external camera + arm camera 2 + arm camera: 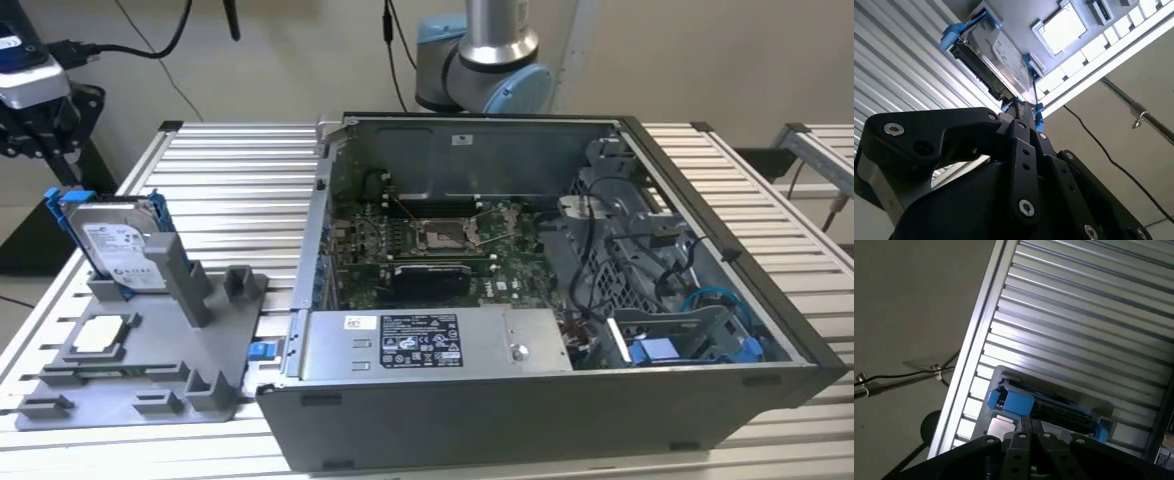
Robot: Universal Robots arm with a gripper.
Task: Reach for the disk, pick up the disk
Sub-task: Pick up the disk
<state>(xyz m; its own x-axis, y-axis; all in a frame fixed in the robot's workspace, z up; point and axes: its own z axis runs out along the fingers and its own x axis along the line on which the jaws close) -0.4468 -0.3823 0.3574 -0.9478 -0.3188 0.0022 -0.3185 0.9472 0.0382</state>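
Ribbed metal table (227, 170) against a plain wall. An open PC case (534, 410) takes up the middle and the exterior view's right. A gray holder (147, 385) sits on the table at the exterior view's left, just beside the case.

The disk (118, 245) stands on edge in a slot at the holder's far end. Its label faces the exterior camera, a blue frame (60, 212) runs round its edges, and a gray holder post stands just beside its right side. Judgement: the upright slot stops it tipping and leaves the top edge and both flat faces free, so it can be pinched without touching the holder.

A chip (100, 335) lies flat in its own recess on the holder's near side, apart from the disk; not the target. A blue bracket (674, 350) sits in the case's near right; not the target either.

The gripper (1030, 422) is empty, with its fingers together and nothing between them. It looks to hang over the table's left part and is aimed at the disk. In both wrist views the tips appear over the disk's edge, not touching.

Judgement: this is the reach stage. The pick has not begun and the disk is fully seated in its slot. With the tips closed like this, they cannot straddle the disk.
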